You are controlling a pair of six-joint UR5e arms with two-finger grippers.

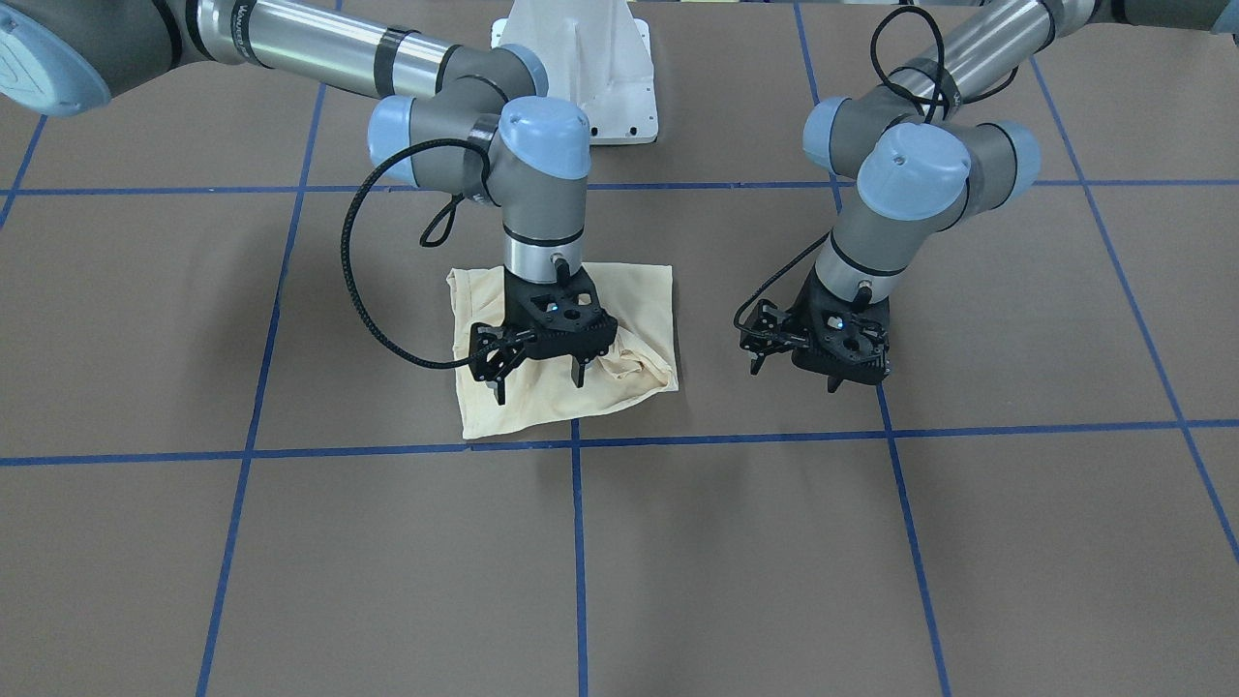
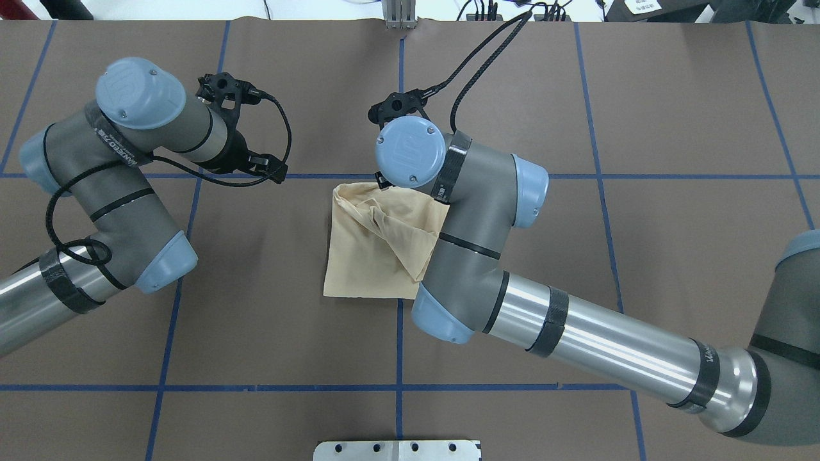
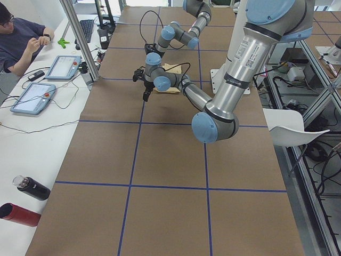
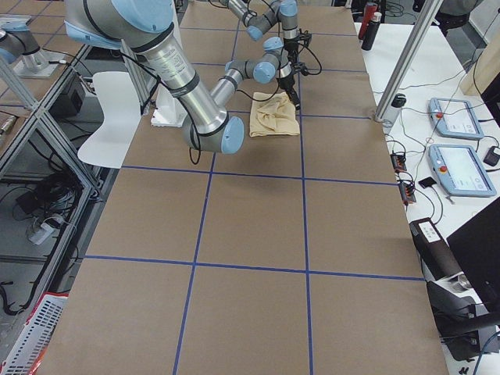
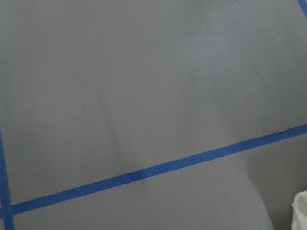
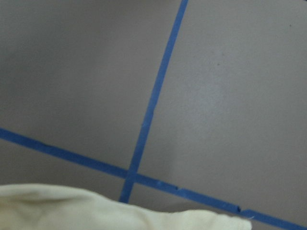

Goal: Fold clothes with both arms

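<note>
The cream-yellow T-shirt lies folded to a rough square on the tabletop. The right gripper points down at a tilt over its rumpled part with jaws apart and empty, which I judge suits pinching a loose flap, while the left gripper hangs well aside over bare tabletop, its jaws seemingly parted and holding nothing, clear of the cloth. The front-facing view shows the right jaws that the overhead view hides beneath the wrist, whereas only the overhead view shows the diagonal ridge crossing the shirt.
</note>
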